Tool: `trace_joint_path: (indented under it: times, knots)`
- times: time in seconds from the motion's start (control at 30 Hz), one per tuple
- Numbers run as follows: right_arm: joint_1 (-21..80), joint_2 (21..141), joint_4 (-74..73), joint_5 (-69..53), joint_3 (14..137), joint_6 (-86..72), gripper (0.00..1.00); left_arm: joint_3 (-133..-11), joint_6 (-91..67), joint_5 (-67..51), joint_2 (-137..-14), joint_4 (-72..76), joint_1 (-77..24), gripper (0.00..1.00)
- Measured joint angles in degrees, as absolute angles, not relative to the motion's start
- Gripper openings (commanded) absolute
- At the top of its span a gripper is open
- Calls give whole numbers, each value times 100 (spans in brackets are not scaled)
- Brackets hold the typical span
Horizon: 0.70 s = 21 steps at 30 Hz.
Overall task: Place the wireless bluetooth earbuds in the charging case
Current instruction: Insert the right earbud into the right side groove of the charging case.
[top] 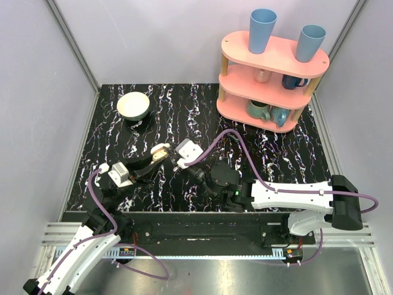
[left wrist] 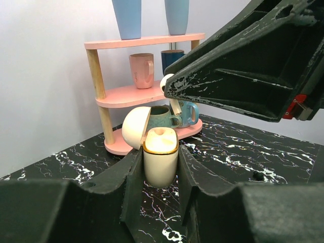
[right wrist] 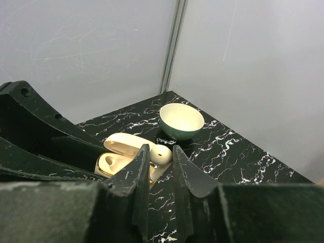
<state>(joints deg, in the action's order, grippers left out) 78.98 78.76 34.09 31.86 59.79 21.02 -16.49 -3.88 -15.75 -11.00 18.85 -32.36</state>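
Observation:
The charging case stands upright between the fingers of my left gripper, which is shut on it. Its lid hangs open to the left. From above, the case sits mid-table with my left gripper around it. My right gripper is just to its right. In the right wrist view that gripper is shut on a cream-white earbud, held just above the open case. In the left wrist view, the earbud hangs just above the case.
A cream bowl stands at the back left of the black marbled table; it also shows beyond the case as the bowl. A pink three-tier shelf with blue cups and mugs fills the back right.

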Motion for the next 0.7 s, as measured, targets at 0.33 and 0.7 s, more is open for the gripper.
trace_joint_path:
  times: [0.33, 0.7]
  knots:
    - [7924, 7902, 3489, 3177, 5979, 2073, 14, -1649, -388, -1549, -1098, 1890, -3236, 0]
    - [7924, 8040, 3496, 3183, 5979, 2060, 14, -1649, -390, -1564, -1098, 1935, -3236, 0]
